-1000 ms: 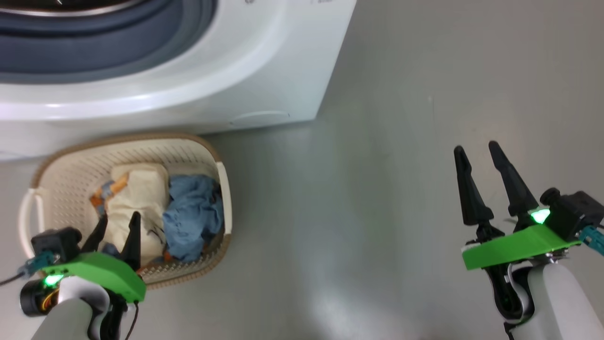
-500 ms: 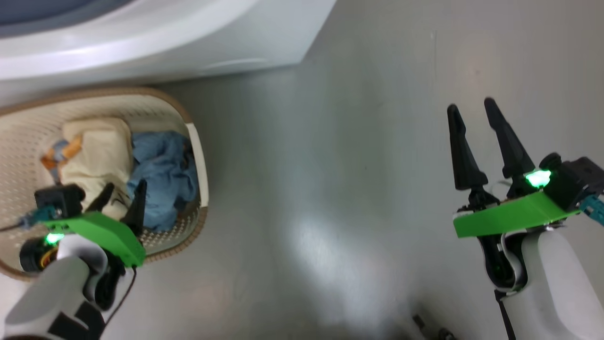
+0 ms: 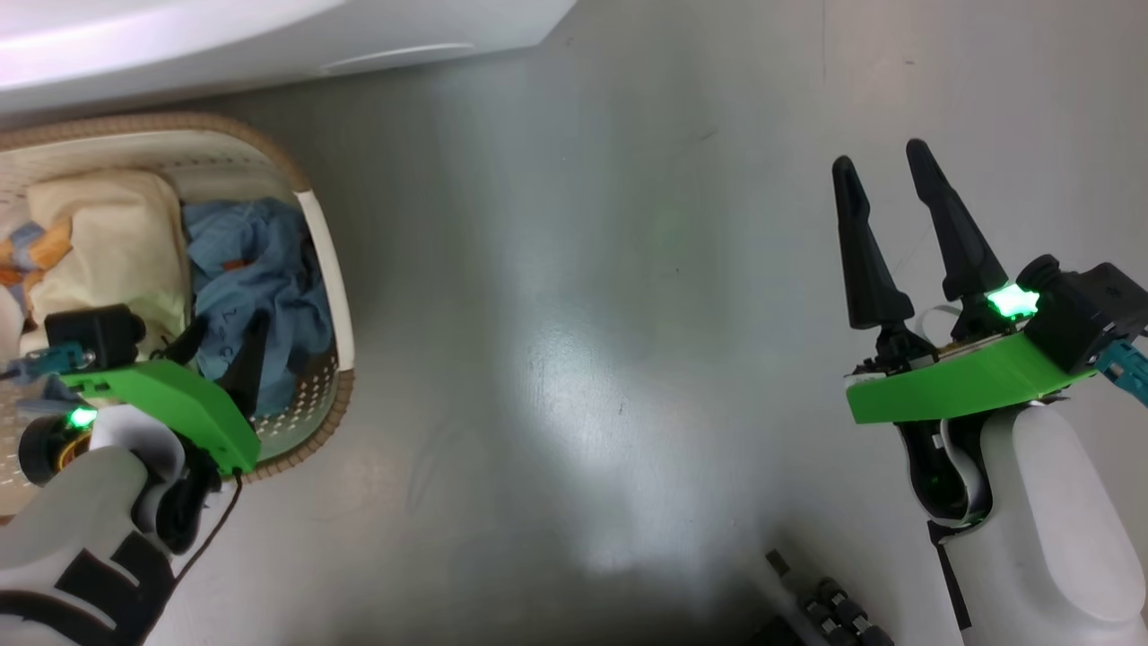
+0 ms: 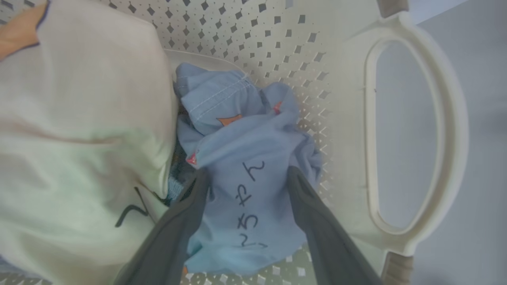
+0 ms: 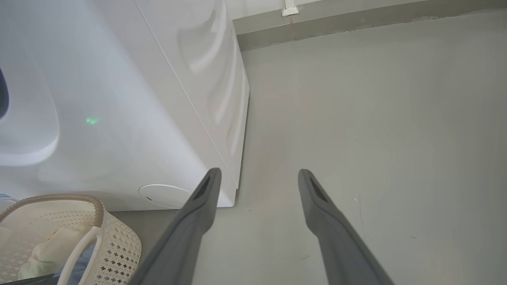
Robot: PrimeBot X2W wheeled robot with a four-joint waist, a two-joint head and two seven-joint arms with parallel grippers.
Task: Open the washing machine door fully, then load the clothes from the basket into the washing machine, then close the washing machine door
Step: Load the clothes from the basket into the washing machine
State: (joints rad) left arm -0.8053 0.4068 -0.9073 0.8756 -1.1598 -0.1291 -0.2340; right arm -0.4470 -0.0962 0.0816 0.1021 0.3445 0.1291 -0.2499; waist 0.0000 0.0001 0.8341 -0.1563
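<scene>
Grey floor (image 3: 583,314) runs up to the white washer (image 5: 119,99), with the basket (image 3: 325,260) just in front of it. In the basket lie the clothes (image 3: 251,269), a cream piece (image 4: 79,118) beside a crumpled blue one (image 4: 237,150). The left gripper (image 4: 247,171) reaches into the basket, fingers spread either side of the blue cloth; the right gripper (image 3: 879,152) hangs parted over bare floor

L fingers (image 4: 176,229) shifted off cream garment (image 4: 79,118); now straddle blue garment (image 4: 245,166)
</scene>
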